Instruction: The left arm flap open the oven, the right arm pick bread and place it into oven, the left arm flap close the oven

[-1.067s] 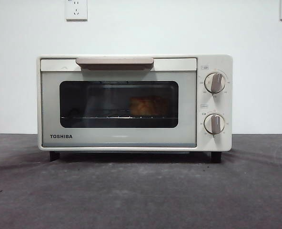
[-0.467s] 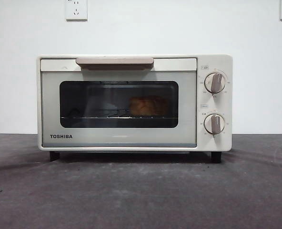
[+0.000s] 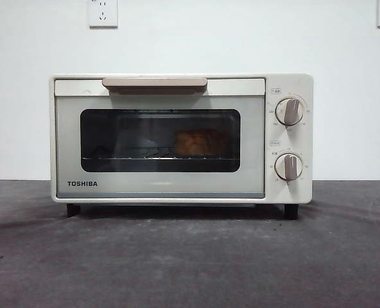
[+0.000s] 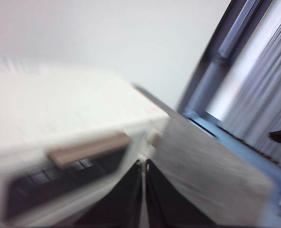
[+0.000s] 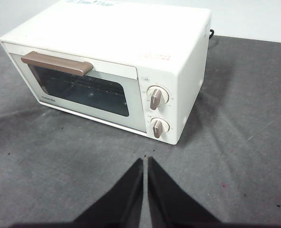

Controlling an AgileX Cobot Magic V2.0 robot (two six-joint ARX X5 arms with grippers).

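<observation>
Sitting inside the shut oven [image 3: 181, 138], toward 3 o'clock on the rack, is the bread [image 3: 200, 142] — left gripper [image 4: 144, 164] and right gripper [image 5: 145, 161] fingers both pressed together.

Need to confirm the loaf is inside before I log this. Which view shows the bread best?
The front view: the bread sits on the wire rack behind the oven door's glass, right of centre. The right wrist view shows the window at an angle, no loaf discernible. The left wrist view is too blurred.

Cream oven [image 3: 181, 138] stands shut; golden bread [image 3: 200, 142] sits on its rack.
</observation>
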